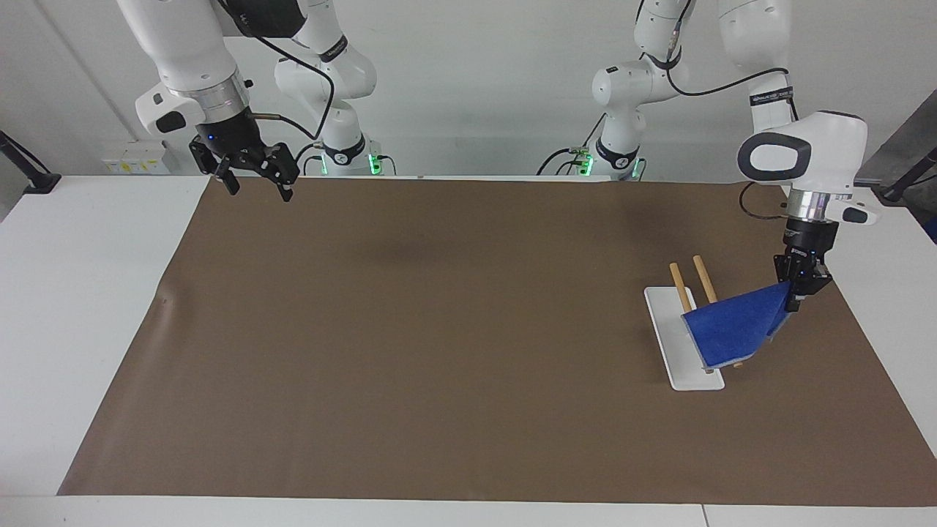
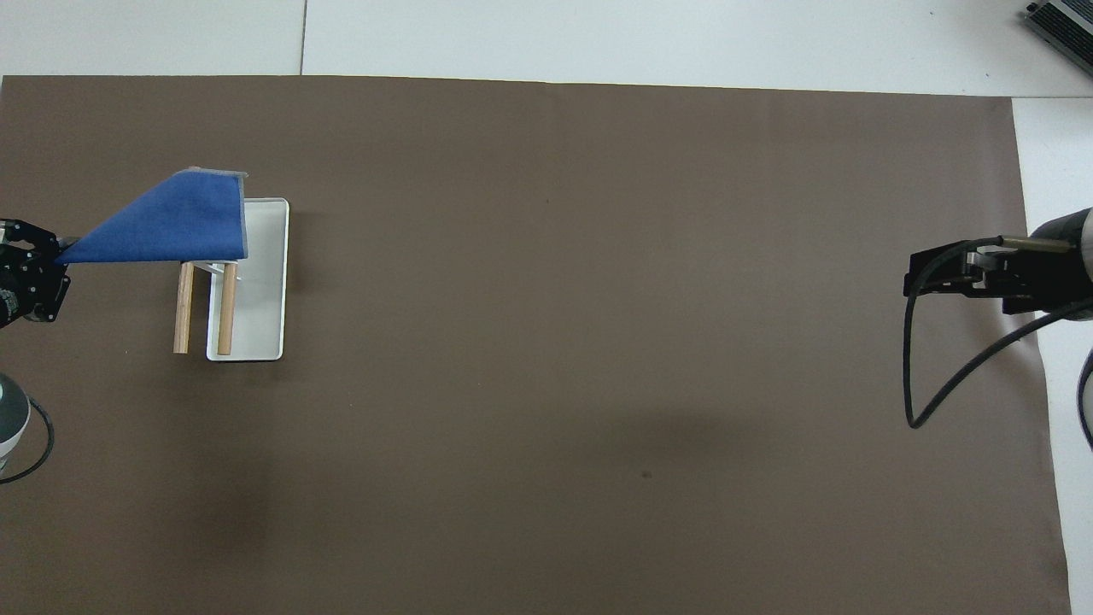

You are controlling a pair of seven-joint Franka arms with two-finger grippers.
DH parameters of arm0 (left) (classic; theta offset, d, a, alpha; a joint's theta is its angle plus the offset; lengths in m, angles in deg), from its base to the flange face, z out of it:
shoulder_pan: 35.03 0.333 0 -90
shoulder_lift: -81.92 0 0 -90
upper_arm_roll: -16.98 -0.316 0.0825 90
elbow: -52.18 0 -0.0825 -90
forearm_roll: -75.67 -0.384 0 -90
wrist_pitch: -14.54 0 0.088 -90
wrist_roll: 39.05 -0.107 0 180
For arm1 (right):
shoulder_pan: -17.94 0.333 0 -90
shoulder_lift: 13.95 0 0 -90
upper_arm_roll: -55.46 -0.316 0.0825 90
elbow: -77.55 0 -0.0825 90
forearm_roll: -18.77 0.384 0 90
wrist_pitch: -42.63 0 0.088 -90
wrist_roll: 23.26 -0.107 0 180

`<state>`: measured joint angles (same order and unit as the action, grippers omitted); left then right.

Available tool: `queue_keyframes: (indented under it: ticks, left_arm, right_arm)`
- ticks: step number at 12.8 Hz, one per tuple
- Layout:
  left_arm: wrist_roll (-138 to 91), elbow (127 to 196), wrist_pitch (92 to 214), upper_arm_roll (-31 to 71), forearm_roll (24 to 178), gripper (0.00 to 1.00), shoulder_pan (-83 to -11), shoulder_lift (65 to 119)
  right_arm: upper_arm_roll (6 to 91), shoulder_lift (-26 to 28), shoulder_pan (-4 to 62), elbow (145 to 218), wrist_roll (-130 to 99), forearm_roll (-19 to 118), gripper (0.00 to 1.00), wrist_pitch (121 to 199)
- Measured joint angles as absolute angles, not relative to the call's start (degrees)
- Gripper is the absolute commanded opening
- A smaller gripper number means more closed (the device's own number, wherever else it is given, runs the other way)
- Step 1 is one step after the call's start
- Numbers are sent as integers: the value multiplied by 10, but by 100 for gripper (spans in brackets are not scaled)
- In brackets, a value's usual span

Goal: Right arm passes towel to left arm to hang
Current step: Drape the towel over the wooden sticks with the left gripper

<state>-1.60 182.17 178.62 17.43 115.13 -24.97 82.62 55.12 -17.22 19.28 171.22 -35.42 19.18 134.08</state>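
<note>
Right now I see my left gripper [image 1: 796, 298] clamped on one corner of the towel [image 1: 736, 327], which drapes over the two wooden rods [image 1: 692, 282] of the white rack [image 1: 670, 337]. My right gripper [image 1: 252, 179] waits wide open over the brown mat's [image 1: 439, 329] right edge.

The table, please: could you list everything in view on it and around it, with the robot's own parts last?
towel: one, blue, draped over the rods, one corner held up.
rods: two, wooden, side by side on the rack, toward the left arm's end.
base: one, white, under the rods.
mat: one, brown, covering the table.
table: one, white.
left gripper: one, black, shut on the towel's corner beside the rack.
right gripper: one, black, open, waiting over the mat's right edge.
</note>
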Motion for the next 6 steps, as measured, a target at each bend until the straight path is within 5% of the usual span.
queue_keyframes:
  ticks: [6]
  left_arm:
    - [25,1822,1797,181,1151,0,-288,826]
  right_arm:
    - [553,-172,193,1715,-340,192,100,1340]
